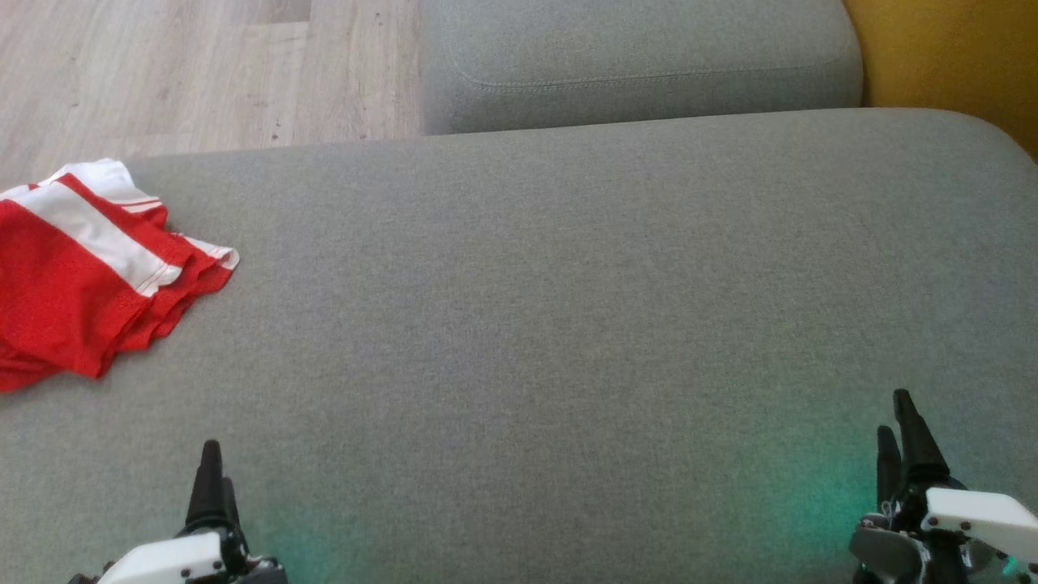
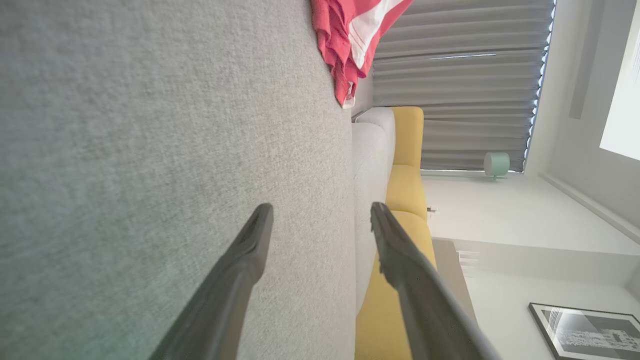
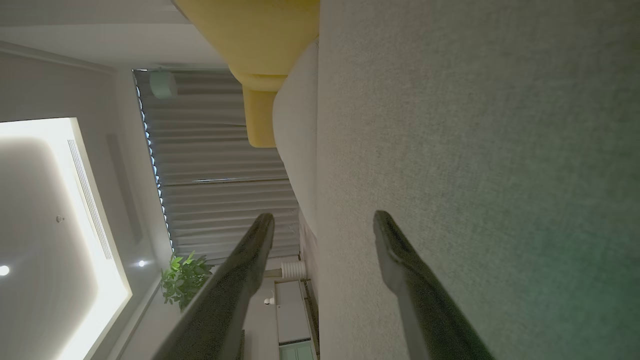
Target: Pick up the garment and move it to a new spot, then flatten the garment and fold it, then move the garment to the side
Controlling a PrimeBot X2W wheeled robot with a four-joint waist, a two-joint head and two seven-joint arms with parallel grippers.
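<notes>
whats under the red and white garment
The garment lies bunched on the grey cushion, whose fabric shows around it. Whatever is directly beneath its folds is covered, so I cannot tell if anything else is there.

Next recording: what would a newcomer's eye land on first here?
The red and white garment stands out, lying in loose layers at the left of the grey cushion. The left tool and right tool sit low at the near edge, open and empty, well apart from it. Yellow upholstery shows at the upper right.
</notes>
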